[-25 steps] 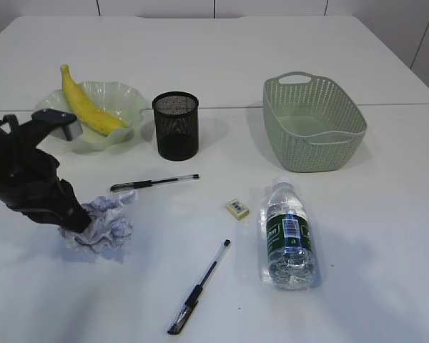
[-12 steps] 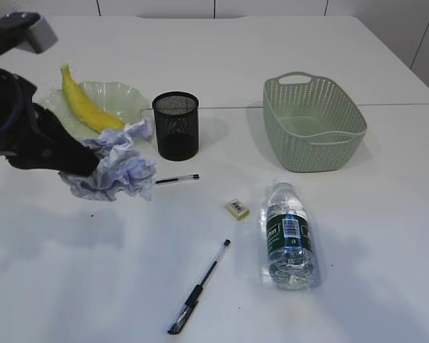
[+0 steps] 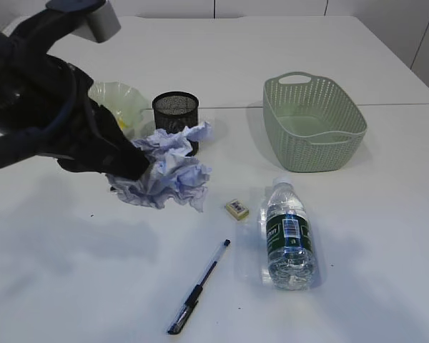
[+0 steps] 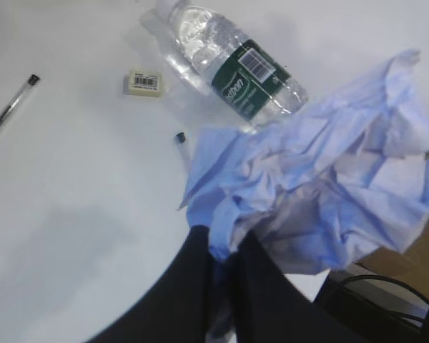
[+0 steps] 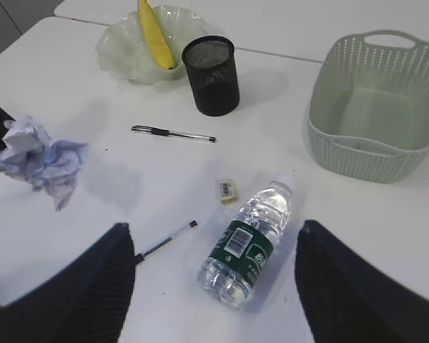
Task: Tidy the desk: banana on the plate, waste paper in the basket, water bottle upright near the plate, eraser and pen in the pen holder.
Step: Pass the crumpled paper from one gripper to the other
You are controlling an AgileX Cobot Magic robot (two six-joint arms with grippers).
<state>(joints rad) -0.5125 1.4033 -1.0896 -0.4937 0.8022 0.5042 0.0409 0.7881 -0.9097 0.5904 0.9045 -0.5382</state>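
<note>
My left gripper [image 3: 132, 168] [image 4: 225, 246] is shut on the crumpled bluish waste paper [image 3: 168, 171] [image 4: 322, 193] and holds it in the air in front of the black mesh pen holder [image 3: 176, 118]. The green basket [image 3: 314, 153] stands at the right. The water bottle [image 3: 288, 236] lies on its side, the eraser [image 3: 237, 208] to its left. One pen [image 3: 199, 286] lies near the front; a second pen [image 5: 173, 133] lies before the holder. The banana [image 5: 154, 32] rests on the plate [image 5: 121, 53]. My right gripper [image 5: 214, 286] is open, held high, back from the bottle.
The left arm covers most of the plate [image 3: 118, 96] in the exterior view. A seam between two white tables runs behind the basket and the holder. Bare table lies at the front left.
My left gripper has lifted the waste paper off the table at the left and carried it up and to the right, past the plate to in front of the pen holder.
</note>
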